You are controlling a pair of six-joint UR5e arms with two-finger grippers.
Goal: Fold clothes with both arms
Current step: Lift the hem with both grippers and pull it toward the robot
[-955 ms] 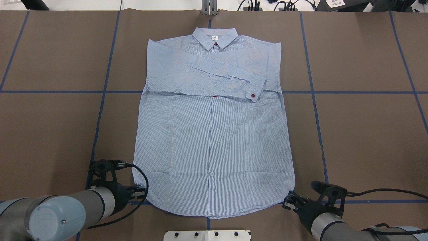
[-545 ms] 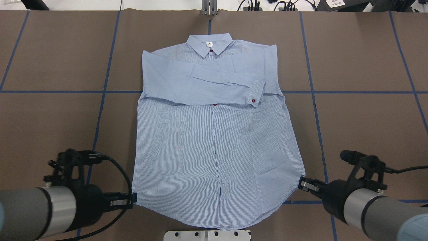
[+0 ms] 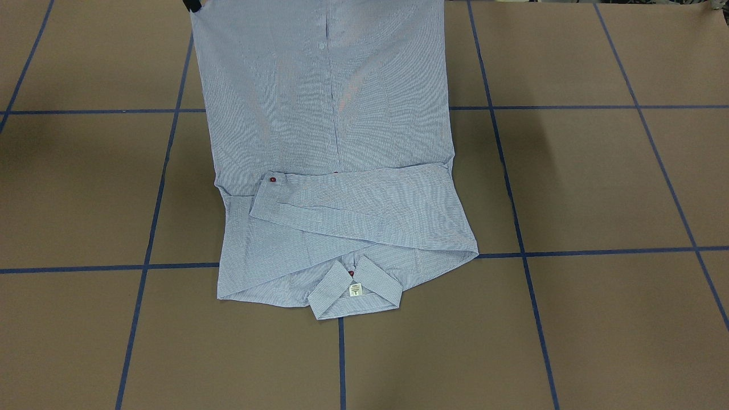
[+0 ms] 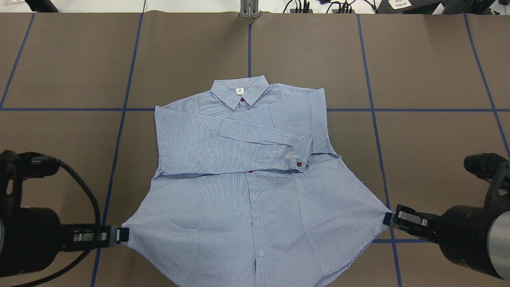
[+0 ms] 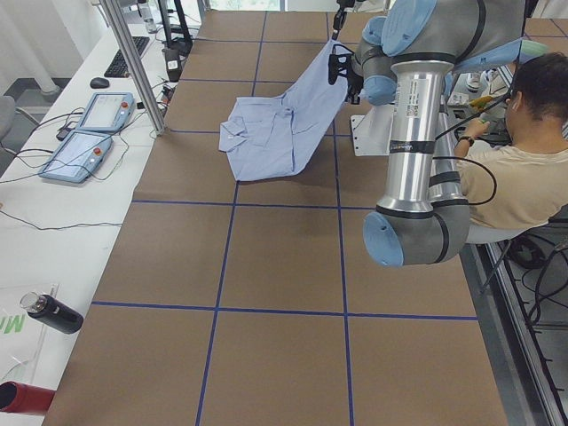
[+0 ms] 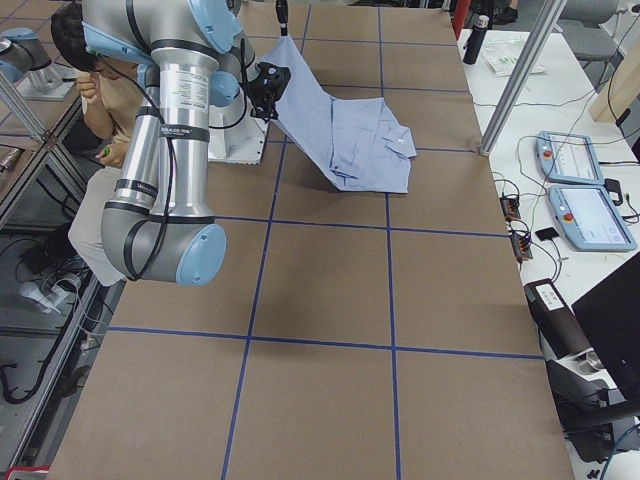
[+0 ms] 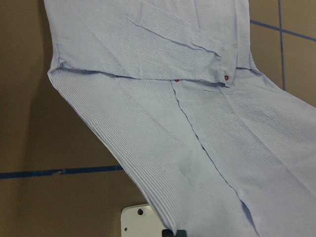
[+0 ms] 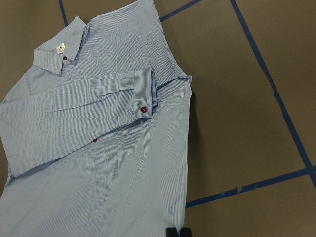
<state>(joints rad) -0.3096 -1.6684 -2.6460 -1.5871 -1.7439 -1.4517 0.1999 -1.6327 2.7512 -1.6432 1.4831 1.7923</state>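
Look at the shirt [image 4: 247, 199] on the brown table [image 4: 438, 59]. Its top half lies flat. The collar [image 4: 240, 92] is on the far side, away from the robot, and you can see a small white label [image 4: 239, 91] inside it. One sleeve [image 4: 223, 135] is folded across the chest. Its cuff [image 4: 301, 153] sits on the right and has a red button [image 4: 299, 164].

The bottom half of the shirt is lifted off the table (in the two side views the cloth slopes up to the arms like a slide).

The left gripper [image 4: 121, 234] is pinched tight on the left bottom corner of the shirt. The right gripper [image 4: 387, 218] is pinched tight on the right bottom corner. The two grippers are well apart, so the bottom edge is pulled out wide, wider than the shoulders. The cloth between them is stretched, with only a few soft wrinkles.

In the left wrist view you see dark fingertips [image 7: 175, 232] at the bottom edge, with the striped cloth running away from them. A white plate [image 7: 140, 222] shows just beside them, under the cloth. In the right wrist view the fingertips [image 8: 176, 231] also touch the cloth at the bottom edge.

A person [image 5: 524, 169] sits behind the robot. Two screens [image 5: 89, 133] lie on the white bench past the far side of the table
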